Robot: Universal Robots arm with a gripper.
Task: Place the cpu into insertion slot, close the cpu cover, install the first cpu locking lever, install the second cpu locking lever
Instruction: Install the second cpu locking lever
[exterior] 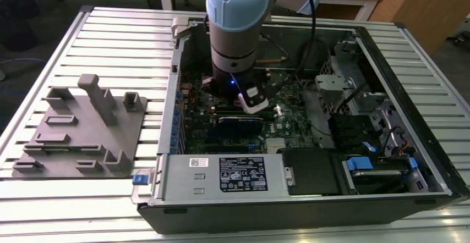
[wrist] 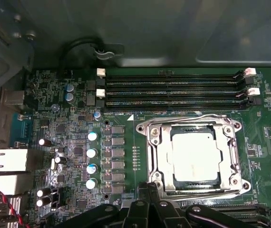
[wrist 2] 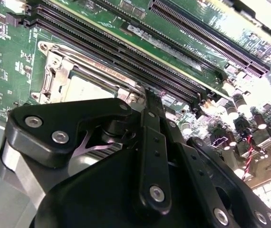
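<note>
While the arm (exterior: pixel 235 28) stands down inside the open computer case (exterior: pixel 309 199) on the slatted tabletop (exterior: pixel 110 28) in the exterior view, its gripper (exterior: pixel 253 101) hangs low over the green motherboard (exterior: pixel 294 125) at frame centre; a grey fixture block (exterior: pixel 81 130) lies at the left.

In the second wrist view, the gripper's black linkage fills the lower frame, with the insertion slot (wrist 2: pixel 54 71) just above it at the left and long memory slots (wrist 2: pixel 126 52) beyond. The fingers are shut.

In the first wrist view, the cpu (wrist: pixel 196 155) lies flat in the insertion slot at the right of centre, and the cpu cover (wrist: pixel 157 156) frames it, lying down. Judged so: chip placed, cover closed. Whether either locking lever is latched cannot be told. The gripper holds nothing that can be seen.
</note>
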